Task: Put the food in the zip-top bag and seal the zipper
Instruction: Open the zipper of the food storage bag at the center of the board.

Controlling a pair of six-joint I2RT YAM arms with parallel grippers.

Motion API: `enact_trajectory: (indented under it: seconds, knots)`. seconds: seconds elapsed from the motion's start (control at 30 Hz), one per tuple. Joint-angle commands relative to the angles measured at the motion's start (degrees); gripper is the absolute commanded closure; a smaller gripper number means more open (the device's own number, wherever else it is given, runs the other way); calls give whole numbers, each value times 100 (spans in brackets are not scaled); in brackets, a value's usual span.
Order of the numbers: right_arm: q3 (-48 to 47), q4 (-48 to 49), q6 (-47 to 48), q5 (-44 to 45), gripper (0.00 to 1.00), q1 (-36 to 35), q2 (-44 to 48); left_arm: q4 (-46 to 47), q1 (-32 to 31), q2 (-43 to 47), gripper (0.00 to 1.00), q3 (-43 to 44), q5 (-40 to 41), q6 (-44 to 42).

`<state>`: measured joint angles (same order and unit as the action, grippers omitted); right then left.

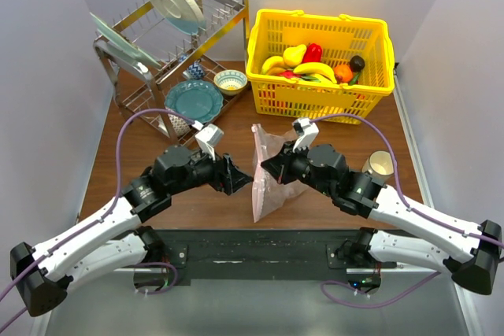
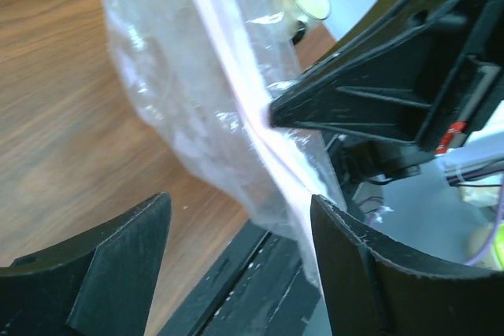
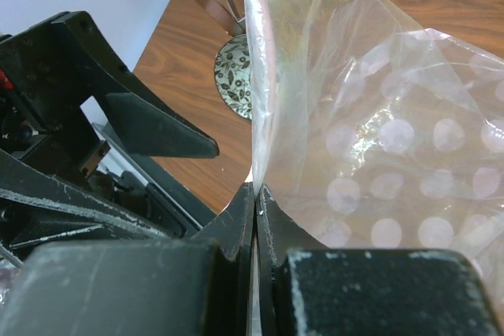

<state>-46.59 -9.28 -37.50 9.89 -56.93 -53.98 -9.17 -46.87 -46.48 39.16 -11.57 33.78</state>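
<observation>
Top cam: zip-top bag [image 1: 272, 186] at bench [image 1: 236, 120] centre, food [image 1: 311, 64] in yellow basket [image 1: 370, 33] far right. Right wrist cam only: right end effector [image 3: 254, 194] clamped shut on bag edge. Left wrist cam only: left end effector [image 2: 236, 210] jaws apart, pink zipper [image 2: 239, 92] strip beside one finger, ungripped

The clear crinkly plastic zip-top bag [image 3: 378, 155] bore pale pink dots, and its thin press-seal zipper strip [image 2: 250, 108] seemed pink. The mesh plastic basket [image 1: 315, 92] was yellow, the glossy toy food [image 1: 315, 67] yellow, red and orange.
</observation>
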Motion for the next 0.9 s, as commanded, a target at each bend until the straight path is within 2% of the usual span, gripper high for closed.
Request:
enact_trajectory:
  seconds: [0.0,0.07,0.1,0.13,0.23,0.37,0.43,0.5,0.57,0.67,0.77,0.8,0.87]
  knots:
    - [18,330,41,-119,100,6,80,828,38,-45,25,-241,-581,383]
    - [18,330,41,-136,100,6,63,1267,38,-89,30,-425,-766,585]
    - [27,330,41,-136,100,6,63,1355,29,-133,36,-479,-811,621]
    - [27,339,41,-145,100,6,63,1469,38,-151,48,-549,-855,656]
    - [62,374,23,-136,100,6,98,1453,38,-221,59,-585,-855,647]
    - [53,383,14,-145,100,-3,89,1488,29,-265,58,-620,-864,665]
    - [62,392,14,-172,100,6,63,1593,29,-274,50,-655,-873,735]
    - [71,409,-3,-180,100,-3,63,1672,38,-300,48,-681,-917,770]
    - [80,436,-12,-207,99,6,54,1787,29,-344,48,-716,-978,823]
    - [106,462,-38,-216,100,-3,71,2103,38,-441,55,-813,-1171,946]
    - [106,462,-39,-207,100,6,106,2253,29,-573,70,-839,-1259,990]
    - [106,471,-39,-207,100,6,107,2262,29,-608,84,-848,-1268,973]
    - [115,462,-39,-198,99,6,124,2270,38,-599,98,-857,-1242,964]
